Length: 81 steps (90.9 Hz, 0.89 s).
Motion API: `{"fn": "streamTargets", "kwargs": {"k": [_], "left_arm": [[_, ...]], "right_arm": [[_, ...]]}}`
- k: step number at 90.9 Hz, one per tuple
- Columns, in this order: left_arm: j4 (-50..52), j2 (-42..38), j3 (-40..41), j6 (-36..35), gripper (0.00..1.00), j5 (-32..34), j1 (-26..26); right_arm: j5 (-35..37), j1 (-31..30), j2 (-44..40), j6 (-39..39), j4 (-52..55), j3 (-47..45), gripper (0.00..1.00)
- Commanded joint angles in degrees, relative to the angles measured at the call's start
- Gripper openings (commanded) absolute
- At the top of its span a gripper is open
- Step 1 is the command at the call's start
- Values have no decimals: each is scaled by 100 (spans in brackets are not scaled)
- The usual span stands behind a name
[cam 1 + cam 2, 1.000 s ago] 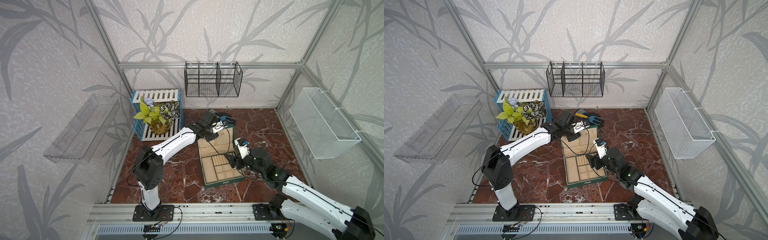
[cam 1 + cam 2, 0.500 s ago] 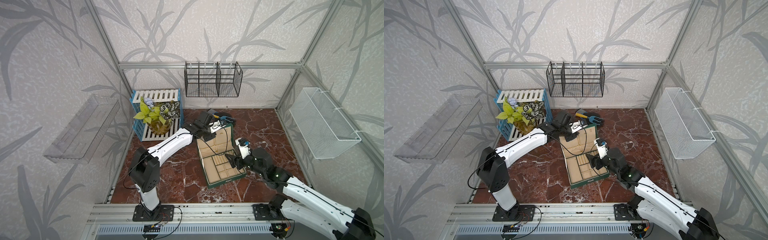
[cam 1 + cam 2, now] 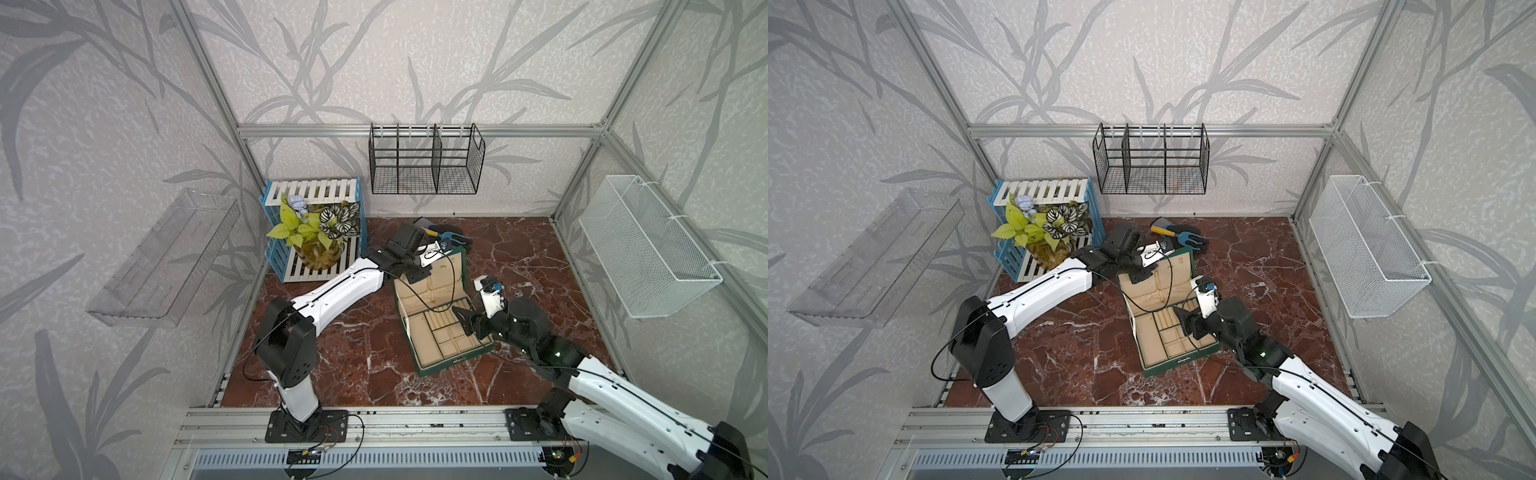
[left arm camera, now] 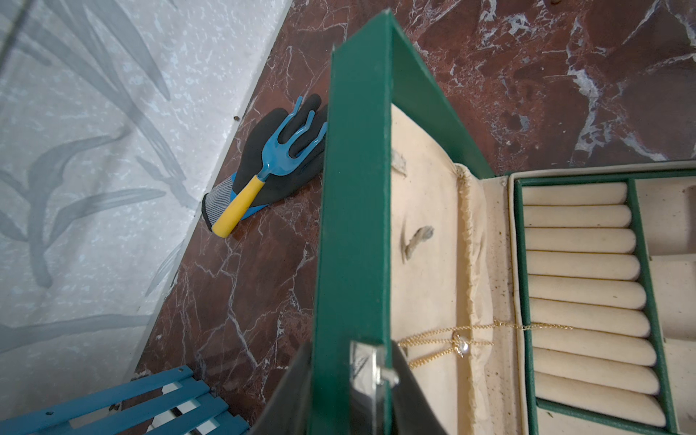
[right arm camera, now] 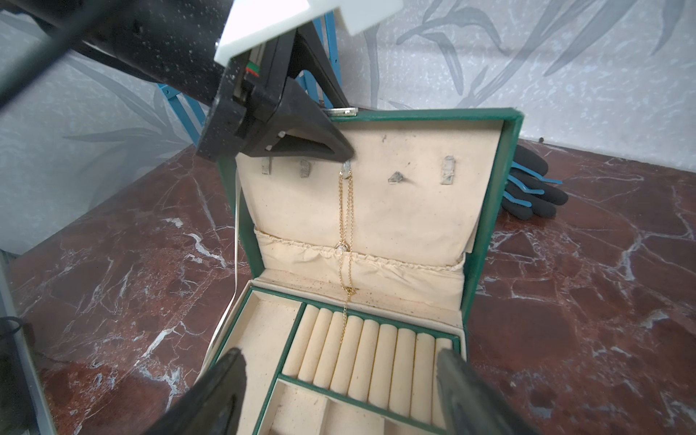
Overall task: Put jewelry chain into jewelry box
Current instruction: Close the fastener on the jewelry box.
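The dark green jewelry box [image 3: 453,360] [image 3: 1177,362] stands open on the marble floor, its lid [image 4: 354,188] [image 5: 505,158] raised steeply. My left gripper [image 3: 419,272] [image 3: 1140,274] [image 4: 350,361] is shut on the lid's top edge beside the metal clasp, one finger [image 5: 309,139] on the cream lining. The thin gold jewelry chain [image 4: 433,333] [image 5: 345,211] hangs from a hook in the lid lining, crosses the pocket and trails onto the ring rolls. My right gripper [image 3: 463,319] [image 3: 1187,322] [image 5: 339,354] hovers open over the compartment tray, holding nothing.
A black glove with a blue, yellow-handled hand rake [image 3: 446,241] [image 3: 1179,239] [image 4: 271,162] [image 5: 534,188] lies just behind the lid. A blue-and-white crate with a potted plant [image 3: 316,232] stands at the back left. A wire rack, a mesh basket and a clear shelf hang on the walls.
The lid has stayed at a steep angle, held by my left gripper, whose jaws have narrowed on its edge. The right arm has stayed still.
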<state>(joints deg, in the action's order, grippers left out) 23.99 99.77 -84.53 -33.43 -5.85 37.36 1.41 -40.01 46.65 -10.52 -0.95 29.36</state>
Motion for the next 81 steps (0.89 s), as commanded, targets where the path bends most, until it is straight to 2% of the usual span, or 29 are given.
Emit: {"fn": "streamTargets", "kwargs": {"k": [1, 15, 25, 37, 49, 69, 81], "left_arm": [[179, 80, -46, 198, 33, 407, -14], [227, 3, -401, 495, 50, 422, 12], [189, -193, -568, 647, 67, 473, 82], [53, -577, -475, 858, 72, 488, 146], [45, -1091, -8, 1192, 70, 455, 261], [63, -1788, 1288, 1832, 46, 426, 681], [75, -1782, 1759, 2110, 41, 437, 790]], "right_arm": [[61, 1, -103, -36, 37, -54, 82], [27, -2, -138, -53, 60, -62, 82], [-4, -3, -161, -83, 60, -71, 82], [-18, -6, -163, -143, 22, -98, 82], [51, -4, -136, -275, -27, -111, 82], [263, -1, -16, -824, -26, -72, 84], [113, 0, 129, -944, -37, -9, 84]]}}
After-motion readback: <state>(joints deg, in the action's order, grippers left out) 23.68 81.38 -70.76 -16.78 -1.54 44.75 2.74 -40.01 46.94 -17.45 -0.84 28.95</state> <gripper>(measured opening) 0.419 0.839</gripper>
